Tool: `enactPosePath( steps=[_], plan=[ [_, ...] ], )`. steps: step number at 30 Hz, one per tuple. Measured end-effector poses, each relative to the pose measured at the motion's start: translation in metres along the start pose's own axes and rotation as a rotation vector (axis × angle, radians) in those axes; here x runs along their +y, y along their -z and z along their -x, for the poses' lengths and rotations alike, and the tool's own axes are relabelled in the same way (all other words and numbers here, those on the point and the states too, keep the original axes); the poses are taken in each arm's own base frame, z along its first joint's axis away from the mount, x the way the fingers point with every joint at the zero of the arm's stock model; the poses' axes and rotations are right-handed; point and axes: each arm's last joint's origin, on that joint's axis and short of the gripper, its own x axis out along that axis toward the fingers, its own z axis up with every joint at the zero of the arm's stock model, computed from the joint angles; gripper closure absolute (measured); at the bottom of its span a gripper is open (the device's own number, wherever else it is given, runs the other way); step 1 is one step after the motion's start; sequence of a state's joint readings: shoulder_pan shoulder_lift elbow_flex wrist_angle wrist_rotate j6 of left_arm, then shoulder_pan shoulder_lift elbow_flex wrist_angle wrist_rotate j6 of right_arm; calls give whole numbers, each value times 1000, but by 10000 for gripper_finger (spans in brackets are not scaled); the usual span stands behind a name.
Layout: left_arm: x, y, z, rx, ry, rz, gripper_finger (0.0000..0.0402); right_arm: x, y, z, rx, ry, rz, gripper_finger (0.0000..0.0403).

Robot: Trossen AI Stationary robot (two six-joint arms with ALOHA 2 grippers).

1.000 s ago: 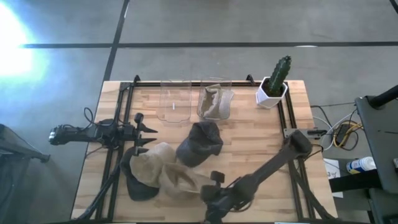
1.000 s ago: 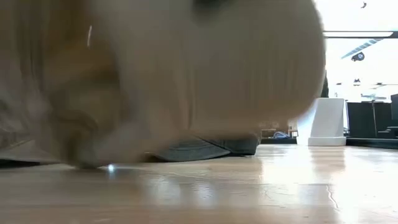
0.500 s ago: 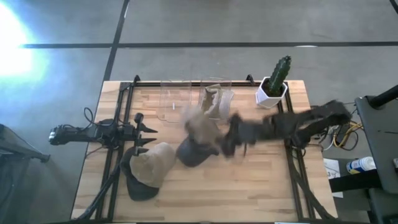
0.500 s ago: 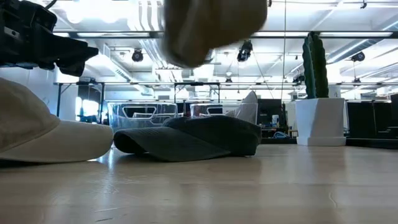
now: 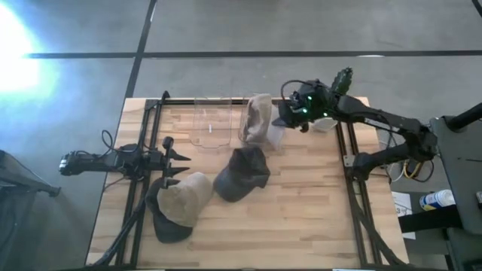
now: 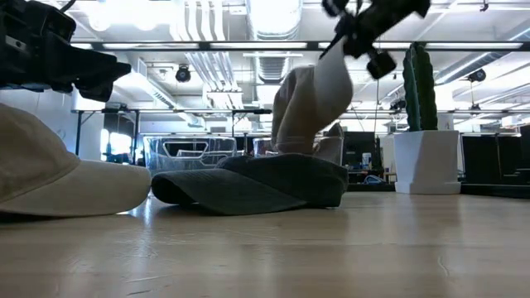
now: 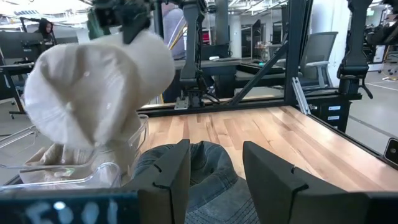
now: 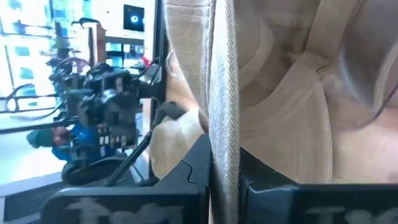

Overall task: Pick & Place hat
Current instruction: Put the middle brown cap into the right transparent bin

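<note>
Hat (image 5: 258, 117), tan, is hanging over the right-hand clear bin (image 5: 261, 125) at the bench's (image 5: 301, 203) far edge, crown down, long axis near vertical, brim up in the right end effector (image 5: 285, 114), whose fingers are pinching narrowly on the brim. That bin is already holding tan fabric; the left clear bin (image 5: 210, 123) is showing nothing inside. Nearer, the left end effector (image 5: 177, 156) is waiting, spread apart, beside a tan cap (image 5: 183, 199) and a dark cap (image 5: 242, 173).

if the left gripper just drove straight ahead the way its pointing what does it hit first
Probably the dark grey hat: in the left wrist view it lies just ahead of the open left gripper, low between the fingers. The tan hat held by the right gripper hangs farther off and to one side. Depth is unclear.
</note>
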State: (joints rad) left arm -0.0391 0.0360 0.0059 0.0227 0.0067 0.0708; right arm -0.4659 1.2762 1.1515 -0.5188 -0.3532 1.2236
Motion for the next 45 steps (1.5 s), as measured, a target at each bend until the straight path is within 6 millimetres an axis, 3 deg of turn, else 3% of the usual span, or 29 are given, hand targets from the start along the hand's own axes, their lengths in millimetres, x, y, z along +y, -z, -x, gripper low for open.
enactPosePath(
  steps=[6,18,27,36,38,45],
  plan=[
    [0,0,0,0,0,0,260,-11,-41,-36,67,5,-110,390],
    [0,0,0,0,0,0,260,-39,-83,-100,108,137,-304,390],
    [0,0,0,0,0,0,260,-49,-92,-97,-61,239,-380,369],
    [2,-7,0,-71,-42,-4,260,-51,-93,-96,-105,270,-376,365],
    [2,-13,1,-139,-37,89,260,-51,-93,-96,-111,272,-374,365],
    [3,-30,5,-323,62,662,260,-44,-94,-90,-175,297,-310,335]
  ],
)
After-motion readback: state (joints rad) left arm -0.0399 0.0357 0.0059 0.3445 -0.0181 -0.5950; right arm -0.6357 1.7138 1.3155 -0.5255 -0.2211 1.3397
